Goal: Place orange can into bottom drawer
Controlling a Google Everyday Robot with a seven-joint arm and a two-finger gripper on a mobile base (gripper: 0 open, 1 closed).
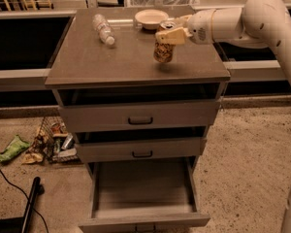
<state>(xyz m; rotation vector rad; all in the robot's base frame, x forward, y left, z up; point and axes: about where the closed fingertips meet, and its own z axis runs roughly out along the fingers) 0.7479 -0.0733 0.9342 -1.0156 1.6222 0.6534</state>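
Note:
The orange can (163, 52), mottled orange-brown with a silver top, hangs just above the grey-brown cabinet top (121, 57), with its shadow under it. My gripper (170, 35) reaches in from the right and is shut on the can's upper part, with a cream finger (173, 34) across its front. The bottom drawer (143, 191) is pulled open at the foot of the cabinet, directly below and in front, and its inside is bare. The two shallower drawers above it are closed or nearly closed.
A clear plastic bottle (103, 29) lies on the back left of the cabinet top. A pale bowl (151, 17) stands at the back, just behind the can. Litter (48, 142) lies on the floor to the cabinet's left, and a black cable and pole (29, 203) lie at the lower left.

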